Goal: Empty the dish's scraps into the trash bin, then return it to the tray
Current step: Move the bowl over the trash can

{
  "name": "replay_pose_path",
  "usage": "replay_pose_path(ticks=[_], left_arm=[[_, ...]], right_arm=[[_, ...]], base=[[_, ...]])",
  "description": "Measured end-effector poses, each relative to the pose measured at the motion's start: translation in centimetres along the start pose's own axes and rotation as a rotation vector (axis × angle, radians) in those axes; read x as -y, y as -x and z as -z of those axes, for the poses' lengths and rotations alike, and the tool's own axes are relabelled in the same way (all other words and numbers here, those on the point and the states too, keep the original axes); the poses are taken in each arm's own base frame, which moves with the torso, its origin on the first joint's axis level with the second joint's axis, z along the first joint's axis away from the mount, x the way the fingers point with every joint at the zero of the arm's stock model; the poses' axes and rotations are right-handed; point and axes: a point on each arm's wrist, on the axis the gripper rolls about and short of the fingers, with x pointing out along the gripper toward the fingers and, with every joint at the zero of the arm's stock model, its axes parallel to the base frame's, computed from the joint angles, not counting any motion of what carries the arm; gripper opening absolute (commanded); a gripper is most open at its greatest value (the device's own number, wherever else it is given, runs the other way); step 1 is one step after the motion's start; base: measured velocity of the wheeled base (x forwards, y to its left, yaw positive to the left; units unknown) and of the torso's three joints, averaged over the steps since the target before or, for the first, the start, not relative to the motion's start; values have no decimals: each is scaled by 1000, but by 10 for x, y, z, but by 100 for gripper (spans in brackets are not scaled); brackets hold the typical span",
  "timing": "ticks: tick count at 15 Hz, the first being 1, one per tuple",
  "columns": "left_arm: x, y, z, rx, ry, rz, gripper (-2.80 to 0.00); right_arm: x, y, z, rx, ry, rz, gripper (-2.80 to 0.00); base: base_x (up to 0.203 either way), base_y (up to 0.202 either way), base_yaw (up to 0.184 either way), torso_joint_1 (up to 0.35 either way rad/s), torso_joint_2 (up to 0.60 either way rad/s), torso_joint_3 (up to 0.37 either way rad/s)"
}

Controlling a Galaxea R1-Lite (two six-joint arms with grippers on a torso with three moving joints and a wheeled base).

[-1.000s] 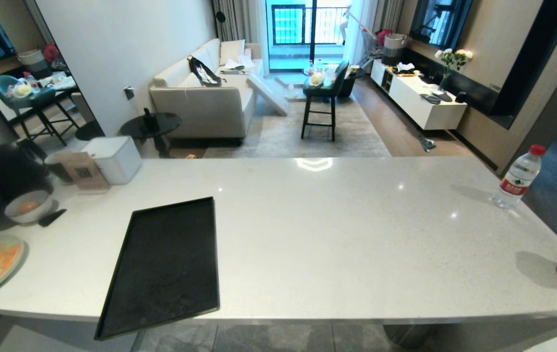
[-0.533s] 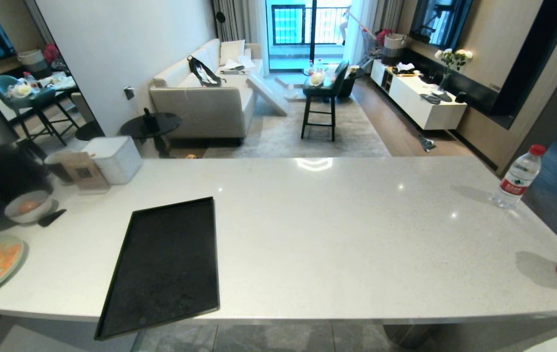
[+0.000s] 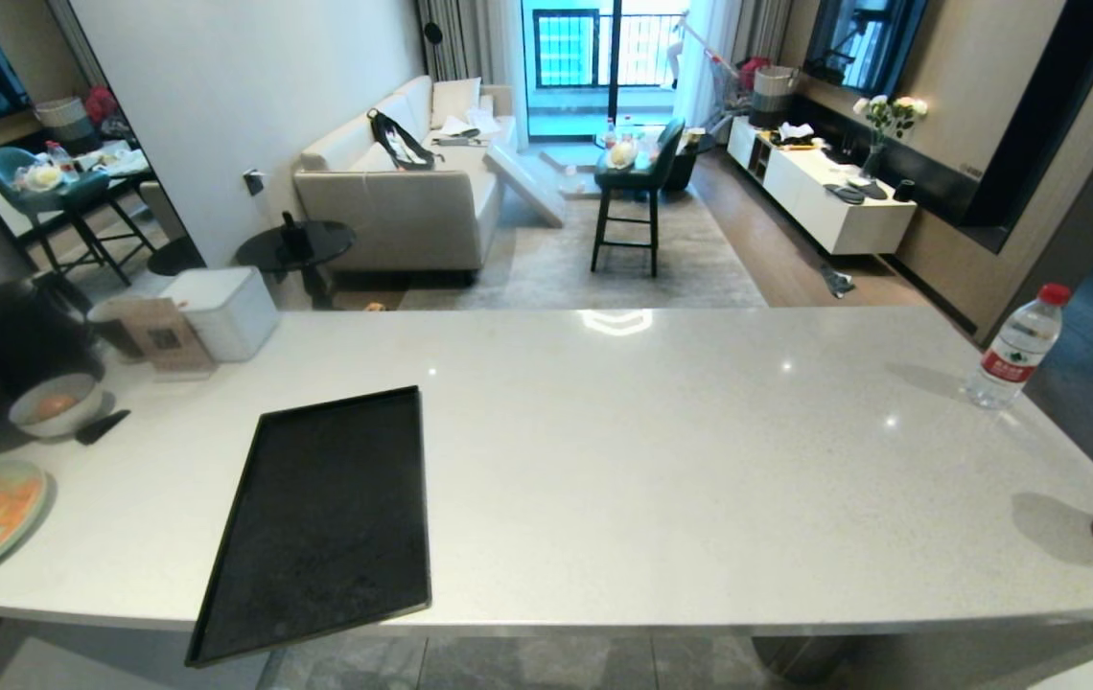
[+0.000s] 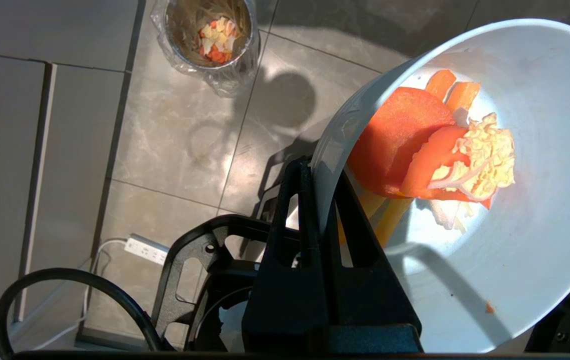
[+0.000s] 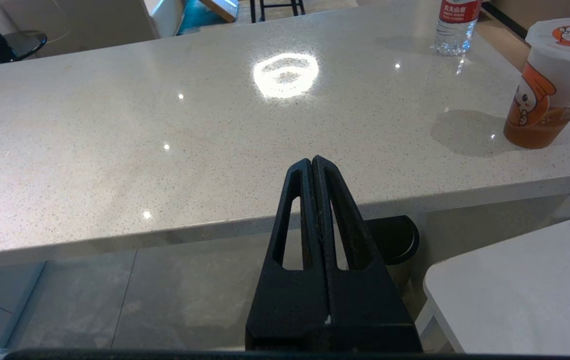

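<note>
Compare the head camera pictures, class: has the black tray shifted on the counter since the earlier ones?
No. The black tray keeps its place: its far corner lines up the same with the white box, and its near end overhangs the counter edge as before.

Bright daylight, hard shadows, ceiling-lamp glare on countertop (image 3: 662,450).

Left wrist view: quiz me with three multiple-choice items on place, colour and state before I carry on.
1. The trash bin stands: A on the floor; B on the tray; C on the counter.
2. The tray is: A white; B black; C green.
3. The dish is: A lying on the tray; B gripped at its rim by the left gripper; C held by the right gripper.
Answers: 1 A, floor tiles surround it. 2 B, plainly black on the pale counter. 3 B, the fingers pinch its rim with the scraps inside; the right gripper is shut on nothing.
</note>
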Motion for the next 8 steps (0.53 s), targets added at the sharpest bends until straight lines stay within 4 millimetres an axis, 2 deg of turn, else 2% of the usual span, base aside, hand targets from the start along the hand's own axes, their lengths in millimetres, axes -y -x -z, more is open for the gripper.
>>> replay_pose_path(ticks=[8], left_arm=[[0, -1, 0, -10, -6, -2, -280]], right_arm=[[0, 0, 0, 0, 0, 0, -280]], base=[[0, 0, 0, 0, 0, 0]])
